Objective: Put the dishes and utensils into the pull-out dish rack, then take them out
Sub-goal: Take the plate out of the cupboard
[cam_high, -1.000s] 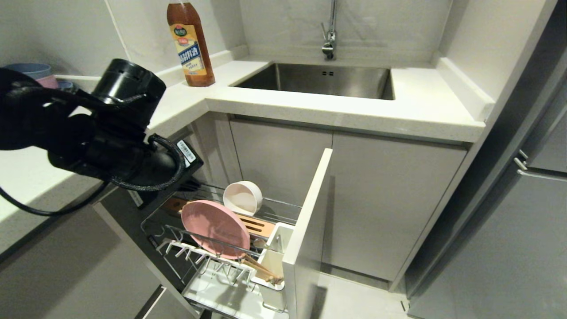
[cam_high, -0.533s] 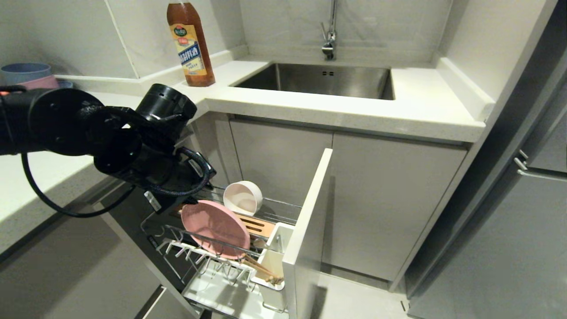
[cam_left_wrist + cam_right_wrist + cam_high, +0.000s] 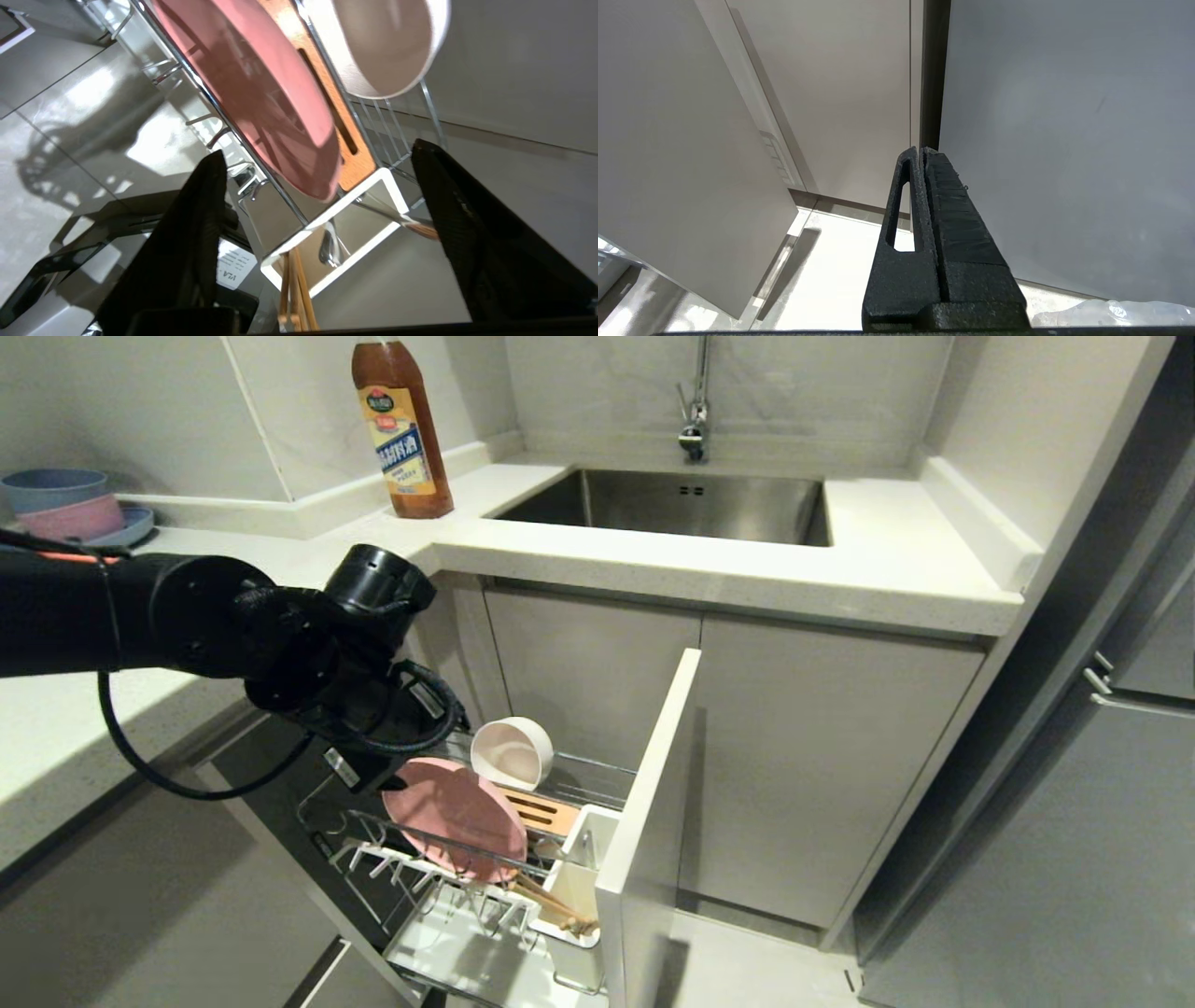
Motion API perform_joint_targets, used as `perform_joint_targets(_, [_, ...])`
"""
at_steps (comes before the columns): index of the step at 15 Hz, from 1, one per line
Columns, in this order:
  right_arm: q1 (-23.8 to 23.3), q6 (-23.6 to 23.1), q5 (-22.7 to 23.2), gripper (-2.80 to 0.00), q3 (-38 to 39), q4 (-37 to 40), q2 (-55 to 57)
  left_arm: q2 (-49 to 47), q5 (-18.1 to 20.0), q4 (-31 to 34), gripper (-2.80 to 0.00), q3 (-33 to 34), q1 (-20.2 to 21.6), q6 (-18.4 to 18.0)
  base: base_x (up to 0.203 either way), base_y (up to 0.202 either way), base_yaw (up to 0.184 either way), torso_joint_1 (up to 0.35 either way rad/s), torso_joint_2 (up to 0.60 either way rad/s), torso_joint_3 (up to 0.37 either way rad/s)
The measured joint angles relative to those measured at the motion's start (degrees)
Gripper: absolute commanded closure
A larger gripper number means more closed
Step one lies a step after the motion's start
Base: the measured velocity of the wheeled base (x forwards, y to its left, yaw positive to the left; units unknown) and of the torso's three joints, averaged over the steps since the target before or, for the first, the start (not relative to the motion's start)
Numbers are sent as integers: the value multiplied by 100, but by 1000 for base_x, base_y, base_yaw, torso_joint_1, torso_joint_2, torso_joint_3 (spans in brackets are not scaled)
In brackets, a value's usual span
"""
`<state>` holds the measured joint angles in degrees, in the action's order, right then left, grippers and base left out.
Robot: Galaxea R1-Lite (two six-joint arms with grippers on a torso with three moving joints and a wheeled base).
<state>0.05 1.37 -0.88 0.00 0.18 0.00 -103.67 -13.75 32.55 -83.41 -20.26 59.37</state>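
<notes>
The pull-out dish rack [image 3: 597, 775] stands drawn out under the counter, behind its white front panel [image 3: 653, 821]. A pink plate [image 3: 455, 817] leans upright in its prongs. Behind the plate a cream bowl [image 3: 511, 753] lies on its side. Chopsticks [image 3: 551, 903] and a spoon [image 3: 327, 240] stand in the white utensil cup [image 3: 574, 877]. My left gripper [image 3: 317, 149] hangs open just above the plate's [image 3: 252, 93] upper left rim and holds nothing. In the head view its wrist [image 3: 373, 709] covers the fingers. My right gripper [image 3: 920, 151] is shut and empty, low beside the cabinets.
A brown bottle [image 3: 401, 429] stands on the white counter [image 3: 840, 569] beside the steel sink [image 3: 672, 504] and faucet [image 3: 694, 420]. Stacked blue and pink bowls [image 3: 65, 504] sit at the counter's far left. A slotted wooden block [image 3: 541, 812] lies in the rack. Grey cabinet fronts [image 3: 1074, 803] close the right.
My left arm has moved a little down and to the right over the rack, and now ends at the plate's upper left rim. Dishes and utensils have not moved.
</notes>
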Motion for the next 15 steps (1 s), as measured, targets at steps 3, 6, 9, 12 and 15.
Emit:
perform_joint_targets(3, [-2,1,0,0,0,-2,0,-216,8,-17,-280,9,41,149,0,0,0,0,0,0])
perform_joint_targets(6, [-2,1,0,0,0,-2,0,-436,13,-166,-280,9,48,163,0,0,0,0,0,0])
perform_joint_targets(9, [-2,0,0,0,0,-2,0,-663,30,-211,-280,-30,54,181,0,0,0,0,0,0])
perform_joint_targets(12, [-2,0,0,0,0,-2,0,-846,32,-273,-280,-60,50,207,0,0,0,0,0,0])
perform_joint_targets(15, [-2,1,0,0,0,-2,0,-935,29,-301,-280,-71,48,207,0,0,0,0,0,0])
